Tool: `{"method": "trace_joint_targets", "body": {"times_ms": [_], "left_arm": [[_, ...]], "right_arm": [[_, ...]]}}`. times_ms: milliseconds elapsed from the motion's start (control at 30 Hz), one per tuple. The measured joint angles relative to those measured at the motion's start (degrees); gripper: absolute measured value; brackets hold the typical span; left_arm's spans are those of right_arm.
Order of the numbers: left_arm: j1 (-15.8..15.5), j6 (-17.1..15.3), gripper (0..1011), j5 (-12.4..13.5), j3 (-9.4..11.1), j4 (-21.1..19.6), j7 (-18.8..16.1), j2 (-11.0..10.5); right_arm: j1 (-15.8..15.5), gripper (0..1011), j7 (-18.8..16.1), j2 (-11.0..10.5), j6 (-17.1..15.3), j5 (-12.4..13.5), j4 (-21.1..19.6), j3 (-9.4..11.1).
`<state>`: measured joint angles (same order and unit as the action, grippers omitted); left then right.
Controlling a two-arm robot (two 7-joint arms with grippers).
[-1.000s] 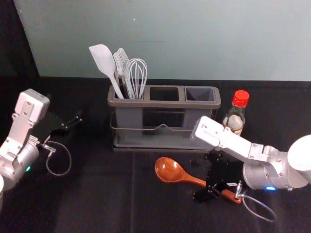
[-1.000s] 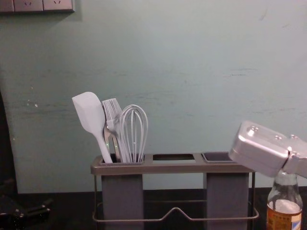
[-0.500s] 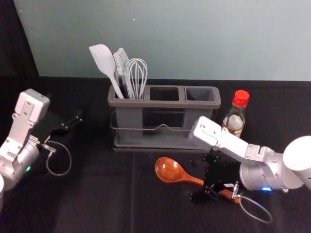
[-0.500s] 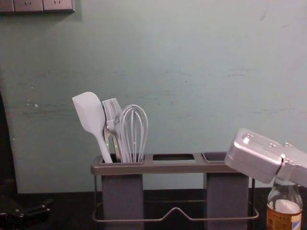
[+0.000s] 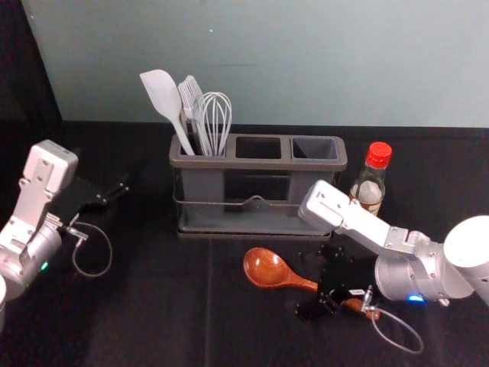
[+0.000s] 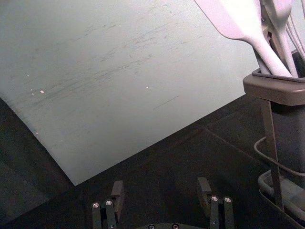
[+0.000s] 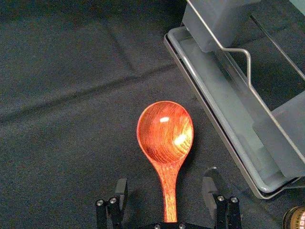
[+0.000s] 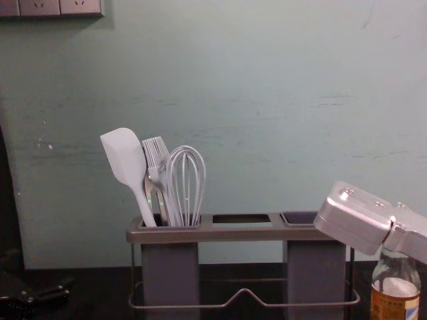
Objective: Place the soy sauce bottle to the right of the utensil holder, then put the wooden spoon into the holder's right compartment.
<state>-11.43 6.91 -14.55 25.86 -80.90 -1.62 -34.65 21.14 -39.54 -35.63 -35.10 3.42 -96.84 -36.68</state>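
"Red-capped glass soy sauce bottle (image 5: 369,189) is upright just to the right of the grey three-slot utensil holder (image 5: 254,164), so I'd call part one done. Agree?"

"Yep, roughly halfway imo. What's left is the glossy brown wooden spoon (image 7: 165,138). It's lying on the black cloth-covered worktop (image 5: 153,321) in front of the holder, with the right gripper (image 7: 165,186) down at its handle."

"Got hold of it, or nah?"

"Don't think so. Right wrist view has the jaws open, handle running between them with a gap on each side. Looks like it's lining up the grab. After that it needs to close, lift, stand the spoon up and drop it into the dark square right compartment (image 5: 315,148)."

"And the left gripper (image 6: 161,186)?"

"Parked off to the left of the holder, jaws wide apart, holding nothing."
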Motion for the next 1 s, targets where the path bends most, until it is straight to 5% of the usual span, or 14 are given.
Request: {"method": "trace_joint_targets", "body": {"times_ms": [1000], "left_arm": [[0.0,0.0,1005,0.0,0.0,0.0,0.0,0.0]], "right_arm": [[0.2,1002,0.7,0.4,0.9,2.0,2.0,-0.3]]}}
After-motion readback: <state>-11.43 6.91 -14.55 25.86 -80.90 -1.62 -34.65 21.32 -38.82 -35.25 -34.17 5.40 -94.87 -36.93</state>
